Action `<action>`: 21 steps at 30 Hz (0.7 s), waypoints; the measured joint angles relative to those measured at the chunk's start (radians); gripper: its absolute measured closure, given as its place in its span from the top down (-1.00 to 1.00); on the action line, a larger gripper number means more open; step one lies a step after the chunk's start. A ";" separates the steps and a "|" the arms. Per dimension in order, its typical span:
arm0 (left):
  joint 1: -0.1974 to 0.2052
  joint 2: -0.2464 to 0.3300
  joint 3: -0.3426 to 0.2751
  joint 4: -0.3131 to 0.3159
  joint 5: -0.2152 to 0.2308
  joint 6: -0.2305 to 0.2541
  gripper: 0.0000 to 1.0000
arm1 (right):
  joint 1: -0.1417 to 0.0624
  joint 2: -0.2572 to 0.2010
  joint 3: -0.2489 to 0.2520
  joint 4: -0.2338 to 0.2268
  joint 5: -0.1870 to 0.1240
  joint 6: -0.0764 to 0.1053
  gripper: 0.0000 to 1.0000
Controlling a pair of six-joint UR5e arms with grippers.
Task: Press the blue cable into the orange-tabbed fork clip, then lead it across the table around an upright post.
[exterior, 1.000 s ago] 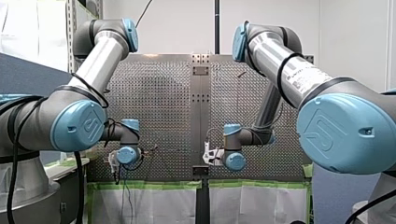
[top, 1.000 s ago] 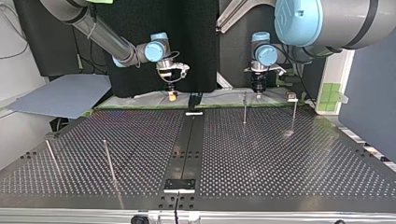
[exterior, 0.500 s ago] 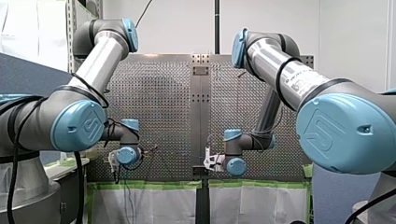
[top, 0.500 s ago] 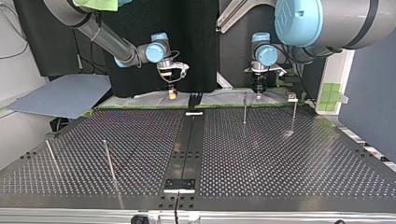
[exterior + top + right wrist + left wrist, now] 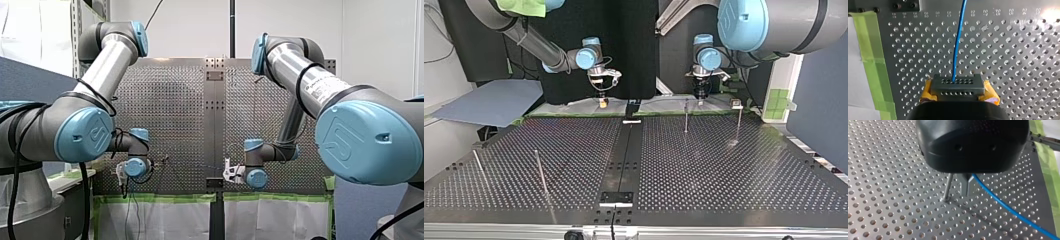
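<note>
In the right wrist view my right end effector was closed on the blue cable, with its yellow pads at both sides. The cable ran straight ahead of it, over the perforated table. In the left wrist view my left end effector appeared closed on the same cable, which came out at its metal fingers and went away low over the table. A thin upright post stood just beside these fingers, on the side away from the cable.
</note>
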 joint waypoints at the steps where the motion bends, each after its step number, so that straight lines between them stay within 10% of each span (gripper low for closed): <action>1: 0.000 0.000 0.000 -0.002 0.000 0.000 -1.00 | -0.002 0.000 0.000 0.000 -0.001 -0.001 -1.00; 21: 0.002 0.000 0.094 -0.101 0.006 -0.003 -1.00 | -0.039 0.005 -0.019 0.017 -0.006 -0.003 -1.00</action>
